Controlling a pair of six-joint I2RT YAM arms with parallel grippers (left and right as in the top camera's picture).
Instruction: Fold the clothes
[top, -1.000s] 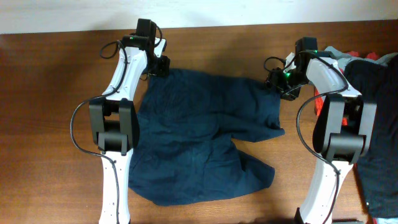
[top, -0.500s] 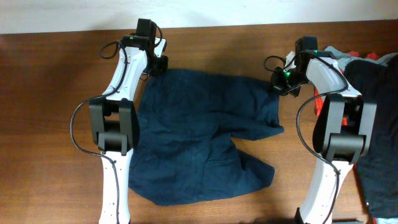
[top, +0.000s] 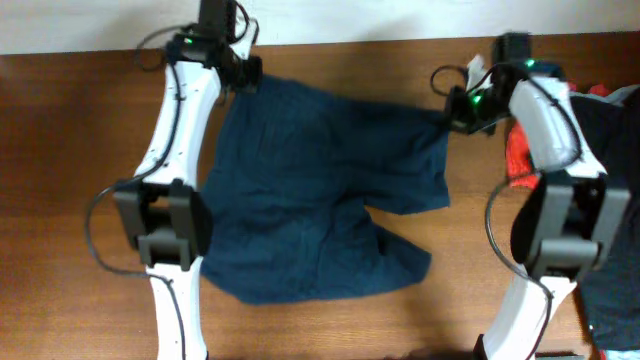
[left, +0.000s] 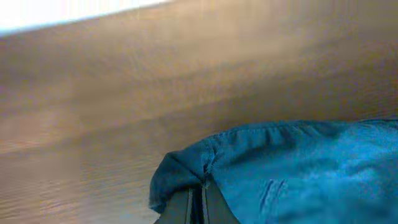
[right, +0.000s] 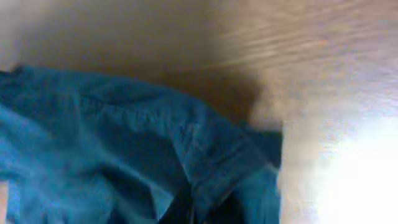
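Pinching shorts (top: 320, 190) corners w/ L hand (top: 244, 78), R hand (top: 454, 114).

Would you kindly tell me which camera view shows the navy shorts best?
The overhead view: the whole navy shorts are visible there, waistband to both legs. Each wrist view shows only a bunched waistband corner up close.

Plain dark navy-blue cotton shorts (top: 320, 190) fill the centre on a brown wood-grain tabletop (top: 60, 200); at the right edge, an orange-red soft garment (top: 520, 158) beside black cloth (top: 625, 200).
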